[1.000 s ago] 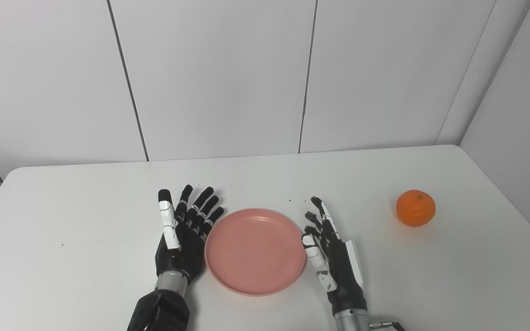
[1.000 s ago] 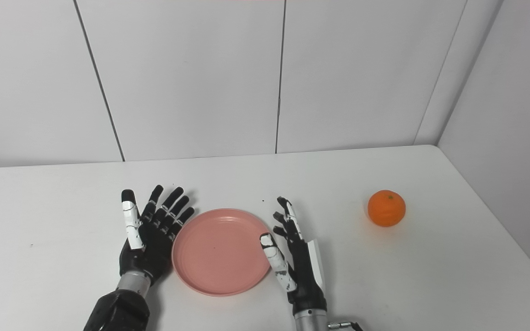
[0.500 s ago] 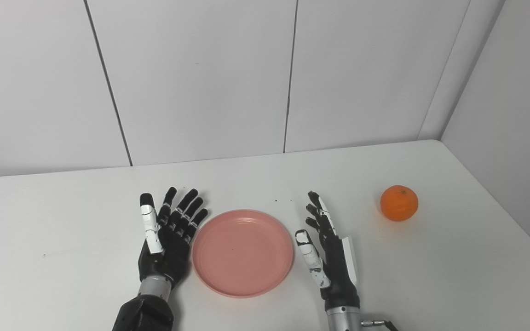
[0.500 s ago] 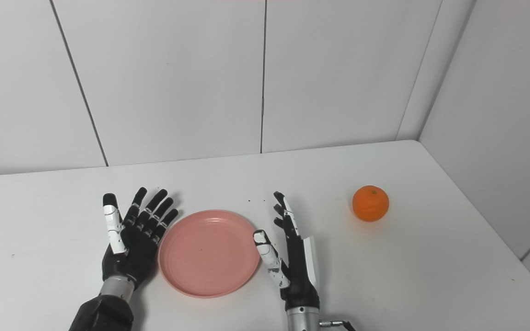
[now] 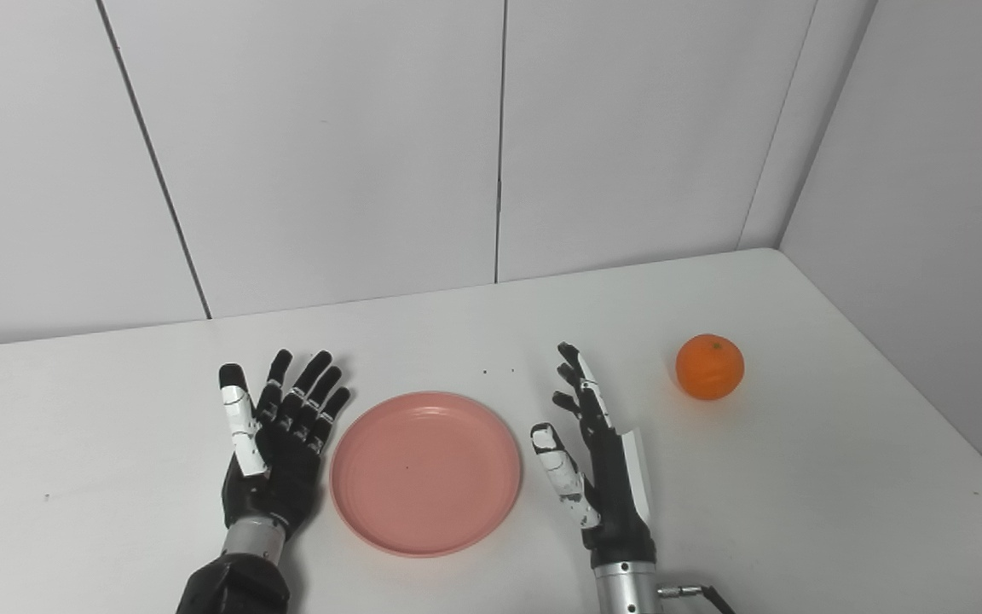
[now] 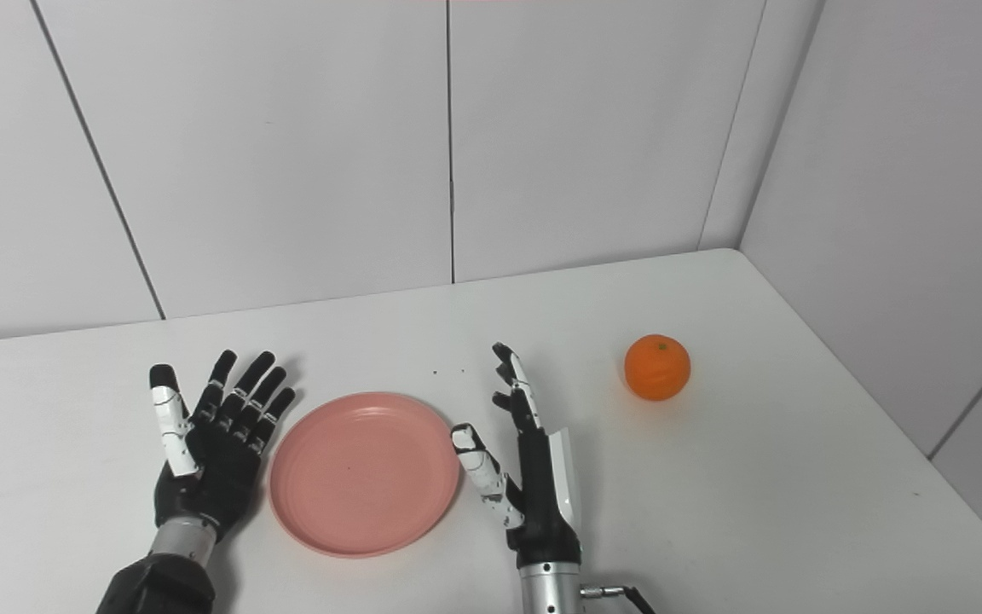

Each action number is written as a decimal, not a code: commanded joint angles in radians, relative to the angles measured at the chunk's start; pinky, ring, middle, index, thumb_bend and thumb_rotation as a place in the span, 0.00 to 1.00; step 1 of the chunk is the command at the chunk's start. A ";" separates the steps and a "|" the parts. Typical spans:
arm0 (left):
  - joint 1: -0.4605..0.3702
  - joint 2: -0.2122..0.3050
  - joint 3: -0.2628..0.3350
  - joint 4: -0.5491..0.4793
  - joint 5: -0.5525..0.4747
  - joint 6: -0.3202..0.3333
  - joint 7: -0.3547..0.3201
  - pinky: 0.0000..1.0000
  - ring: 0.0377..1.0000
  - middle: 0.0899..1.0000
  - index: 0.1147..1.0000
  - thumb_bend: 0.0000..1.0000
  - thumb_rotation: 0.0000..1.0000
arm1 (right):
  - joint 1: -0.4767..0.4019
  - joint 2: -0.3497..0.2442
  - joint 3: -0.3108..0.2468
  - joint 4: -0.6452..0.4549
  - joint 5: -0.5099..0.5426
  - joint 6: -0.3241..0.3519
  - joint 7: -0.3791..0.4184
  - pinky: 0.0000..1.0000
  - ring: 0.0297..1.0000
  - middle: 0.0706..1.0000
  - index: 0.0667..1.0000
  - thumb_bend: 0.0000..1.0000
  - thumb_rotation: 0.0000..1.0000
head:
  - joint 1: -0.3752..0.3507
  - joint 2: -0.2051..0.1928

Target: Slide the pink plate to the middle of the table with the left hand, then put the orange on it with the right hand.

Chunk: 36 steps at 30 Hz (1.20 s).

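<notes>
— On the white table (image 5: 99, 409), seen from the left eye, what lies where?

— Near the front edge sits the pink plate (image 5: 425, 472), flat and with nothing on it. The left hand (image 5: 274, 452) rests just beside the plate's left rim, palm up, fingers (image 5: 312, 388) spread apart and holding nothing. Whether its edge touches the rim I cannot tell.

— And the other side?

— The right hand (image 5: 597, 473) stands on its edge just right of the plate, with a narrow strip of table between them. Its thumb (image 5: 561, 473) points toward the plate, its fingers reach away toward the wall (image 5: 329, 145), and it grips nothing either.

— Where is the orange (image 5: 710, 367)?

— Farther back and to the right, well apart from the plate and past the right hand's fingertips, sitting alone on the table near the right-hand wall.

— From the right eye, does anything read differently?

— Same layout, shifted leftward. The plate (image 6: 364, 473) lies between the two hands. The left hand (image 6: 205, 456) is splayed wide open, palm up, next to the rim. The right hand (image 6: 529, 477) is open too, upright on its edge, its thumb tip in this view right at the plate's rim. The orange (image 6: 657, 367) rests beyond it to the right, untouched. A few dark specks (image 6: 447, 373) dot the table behind the plate.
</notes>
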 commanded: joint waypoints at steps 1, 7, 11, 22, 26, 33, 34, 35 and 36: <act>0.031 0.015 0.014 0.050 0.023 0.037 0.041 0.91 0.89 0.81 0.98 0.74 0.89 | -0.034 -0.005 -0.006 -0.055 -0.014 0.009 0.006 0.87 0.91 0.95 0.94 0.70 1.00 | 0.001 -0.001; 0.038 0.020 0.001 0.049 0.048 0.007 0.030 0.93 0.89 0.82 0.99 0.73 0.90 | -0.056 -0.037 -0.028 -0.128 -0.042 0.074 0.035 0.88 0.90 0.95 0.96 0.72 1.00 | 0.006 -0.002; 0.049 0.029 -0.029 0.054 0.083 -0.038 0.008 0.92 0.91 0.86 0.99 0.74 0.91 | -0.078 -0.059 -0.041 -0.156 -0.069 0.100 0.045 0.87 0.88 0.94 0.95 0.72 1.00 | 0.013 -0.003; 0.064 0.042 -0.087 0.072 0.164 -0.145 -0.034 0.93 0.92 0.90 0.97 0.74 0.88 | -0.132 -0.103 -0.072 -0.199 -0.089 0.180 0.078 0.88 0.87 0.95 0.95 0.73 1.00 | 0.016 -0.011; 0.072 0.045 -0.108 0.079 0.201 -0.181 -0.042 0.93 0.91 0.89 0.96 0.73 0.87 | -0.150 -0.121 -0.088 -0.201 -0.096 0.179 0.067 0.85 0.84 0.92 0.93 0.74 1.00 | 0.017 -0.013; 0.083 0.049 -0.139 0.095 0.266 -0.241 -0.039 0.90 0.88 0.84 0.94 0.73 0.85 | -0.185 -0.176 -0.100 -0.182 -0.197 0.148 0.020 0.78 0.76 0.82 0.89 0.78 1.00 | 0.017 -0.014; 0.083 0.049 -0.139 0.098 0.269 -0.244 -0.040 0.90 0.88 0.84 0.94 0.73 0.85 | -0.192 -0.192 -0.097 -0.186 -0.233 0.171 0.028 0.78 0.77 0.81 0.89 0.78 1.00 | 0.020 -0.015; 0.083 0.048 -0.138 0.101 0.271 -0.246 -0.042 0.90 0.88 0.84 0.94 0.74 0.85 | -0.197 -0.202 -0.094 -0.190 -0.259 0.188 0.035 0.77 0.78 0.82 0.88 0.79 1.00 | 0.020 -0.015; 0.083 0.049 -0.137 0.103 0.270 -0.246 -0.044 0.90 0.88 0.84 0.94 0.74 0.85 | -0.205 -0.215 -0.093 -0.196 -0.296 0.220 0.051 0.76 0.78 0.82 0.87 0.79 1.00 | 0.021 -0.016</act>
